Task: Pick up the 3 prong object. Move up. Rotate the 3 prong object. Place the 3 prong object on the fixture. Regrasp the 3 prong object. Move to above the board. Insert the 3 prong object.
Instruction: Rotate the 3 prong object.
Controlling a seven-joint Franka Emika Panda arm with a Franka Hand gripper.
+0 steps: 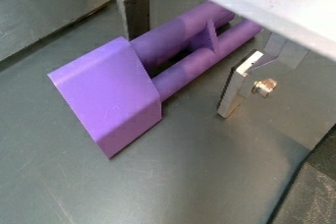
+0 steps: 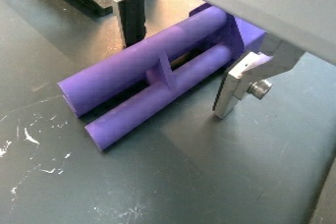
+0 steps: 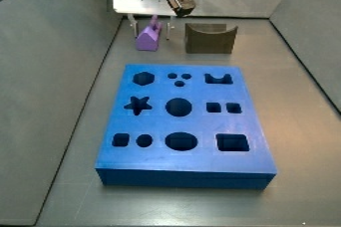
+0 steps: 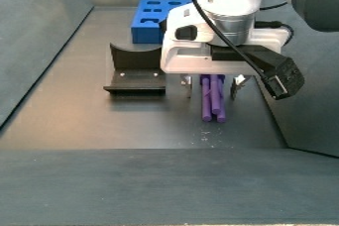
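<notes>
Floor: a dark grey matte floor [image 3: 54, 121] inside a walled grey enclosure; a wrist view shows pale scratches on it near the peg.
Board: the large blue board [image 3: 184, 121] with its cut-out holes lies flat in the middle of the floor; everything else sits beyond its far edge in that side view.
Arm: the white robot arm [image 4: 236, 2] reaches down just past the board's far edge, beside the bracket.
Fixture: the dark fixture [image 3: 208, 38] stands near the board's far edge, apart from the peg and with nothing on it.
Peg: the purple 3 prong object [image 1: 157, 66] lies on its side on the floor, beyond the board's far edge and beside the fixture.
Gripper: the gripper [image 2: 178, 56] is down over the peg, its two silver fingers [image 2: 237, 85] spread to either side of it; a gap shows at each finger, so nothing is pinched yet.
Step in hand: picking up the peg, by my reading.
Doing it well: keep the fingers square to the peg's long ribs, centre them, close evenly so it doesn't twist, then lift straight up.
</notes>
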